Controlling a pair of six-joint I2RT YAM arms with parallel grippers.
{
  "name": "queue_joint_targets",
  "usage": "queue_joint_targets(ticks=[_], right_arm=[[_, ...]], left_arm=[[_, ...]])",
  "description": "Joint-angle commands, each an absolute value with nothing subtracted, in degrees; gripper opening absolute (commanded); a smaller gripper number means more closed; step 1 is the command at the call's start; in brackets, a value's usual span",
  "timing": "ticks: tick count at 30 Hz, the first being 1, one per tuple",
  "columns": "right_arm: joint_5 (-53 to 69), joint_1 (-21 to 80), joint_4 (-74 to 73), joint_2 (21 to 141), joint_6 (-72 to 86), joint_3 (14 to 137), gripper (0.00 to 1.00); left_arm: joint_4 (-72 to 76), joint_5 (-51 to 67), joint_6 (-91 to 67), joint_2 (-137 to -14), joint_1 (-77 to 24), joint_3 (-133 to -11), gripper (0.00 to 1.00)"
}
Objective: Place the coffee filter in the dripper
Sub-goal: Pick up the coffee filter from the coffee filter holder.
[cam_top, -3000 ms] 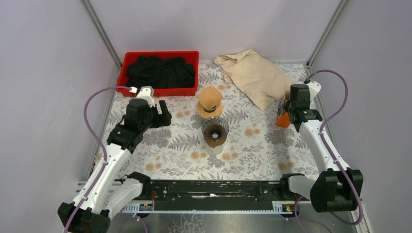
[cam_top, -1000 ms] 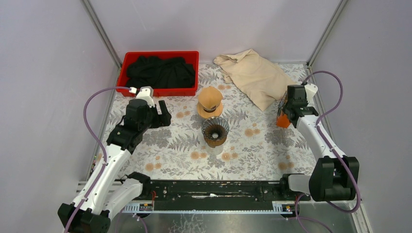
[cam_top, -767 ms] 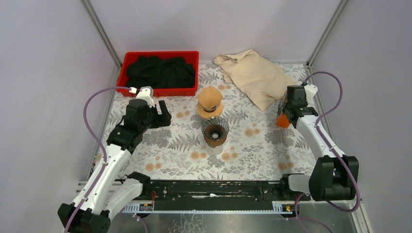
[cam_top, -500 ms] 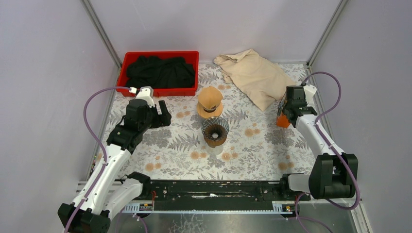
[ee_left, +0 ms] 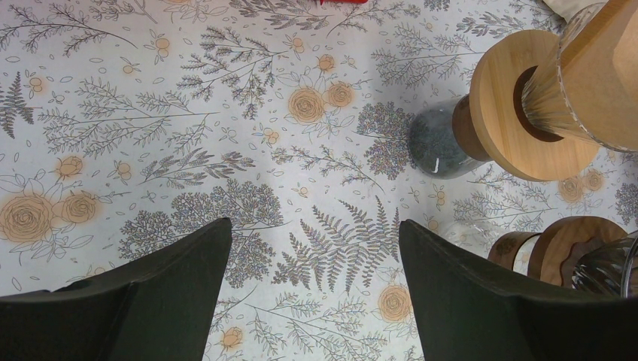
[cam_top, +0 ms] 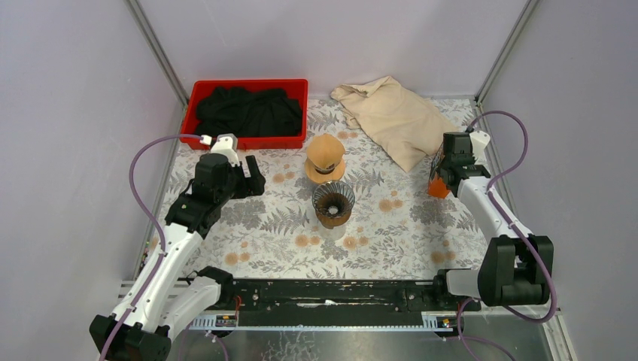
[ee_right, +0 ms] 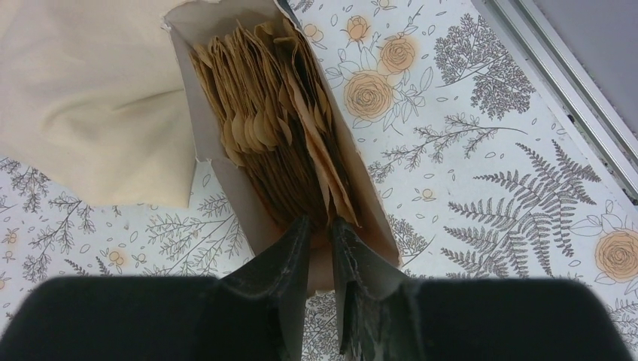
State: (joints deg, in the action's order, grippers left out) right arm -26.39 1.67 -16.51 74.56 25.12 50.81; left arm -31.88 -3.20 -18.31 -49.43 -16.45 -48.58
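Left tool (ee_left: 314, 226) wide apart over the floral-print counter (ee_left: 113, 75); right tool (ee_right: 321, 223) nearly together, grip unclear, at scalloped brown paper filters (ee_right: 256, 98) stacked in a torn card box (ee_right: 197, 128).

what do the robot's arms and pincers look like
The left arm and right arm have white shells and black joints. A purple cable loops alongside each. The left pincer and right pincer each have two matte black, tapering fingers.
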Motion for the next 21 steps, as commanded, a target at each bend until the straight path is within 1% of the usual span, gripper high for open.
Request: queue_joint_targets(ticks=[1,6,9,11,15,21], right_arm=[[-27.5,1.0,-13.3,75.3,25.0,52.0,0.23],[-27.8,0.8,-12.9,76.2,24.8,52.4,0.21],[-28.3,0.7,-12.5,76.5,24.8,52.4,0.18],[-28.5,0.7,-12.5,76.8,24.6,52.7,0.14],[-28.6,0.7,-13.6,76.1,24.2,53.7,0.01],[-28.4,0.7,-15.0,73.2,23.4,55.5,0.0]], left_arm=[[-28.4,-3.0,-17.2,-48.7,-16.1,-48.2,0.89],[-28.4,-3.0,-17.2,-48.6,-16.1,-48.2,0.89],[-28.4,-3.0,-17.2,-48.6,-16.1,-48.2,0.89],[-28.4,-3.0,-17.2,-48.6,-16.1,-48.2,0.89],[-28.4,-3.0,-17.2,-48.6,-16.1,-48.2,0.89],[-28.3,-2.9,-17.2,-48.7,-16.1,-48.2,0.89]])
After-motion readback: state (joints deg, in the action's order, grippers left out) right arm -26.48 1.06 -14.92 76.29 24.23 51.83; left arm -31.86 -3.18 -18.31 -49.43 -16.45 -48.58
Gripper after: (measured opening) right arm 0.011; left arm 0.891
